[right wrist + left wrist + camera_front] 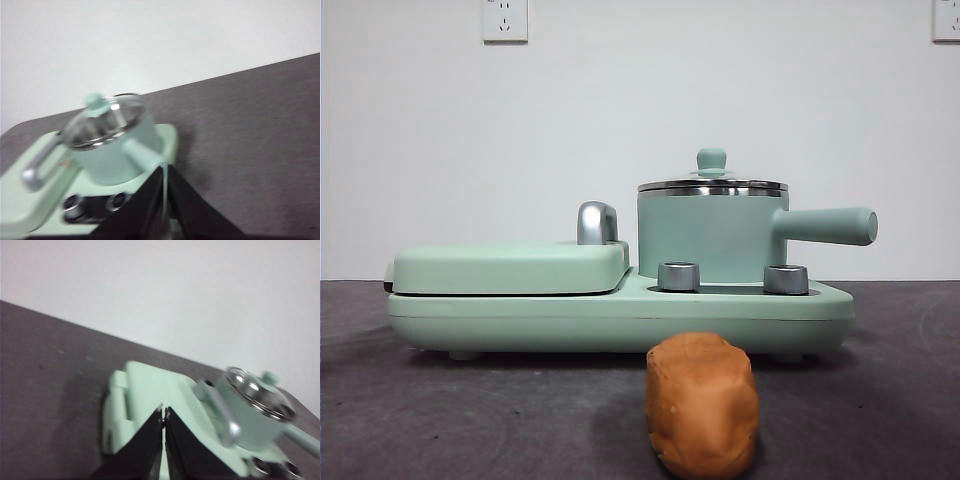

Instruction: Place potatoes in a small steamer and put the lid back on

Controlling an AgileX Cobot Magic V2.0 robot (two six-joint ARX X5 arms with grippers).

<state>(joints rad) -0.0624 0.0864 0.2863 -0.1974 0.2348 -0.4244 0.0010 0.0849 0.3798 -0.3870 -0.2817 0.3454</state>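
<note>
The lid [712,184] sits on the steamer [712,238]; the potato [702,404] lies before it

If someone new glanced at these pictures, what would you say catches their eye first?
Probably the orange-brown potato, lying on the dark table nearest the front camera, in front of the mint-green cooker base. Next comes the small steamer standing on the base's right side, its lid on and its handle pointing right. Beside it on the left lies the flat griddle cover with its chrome handle.
</note>
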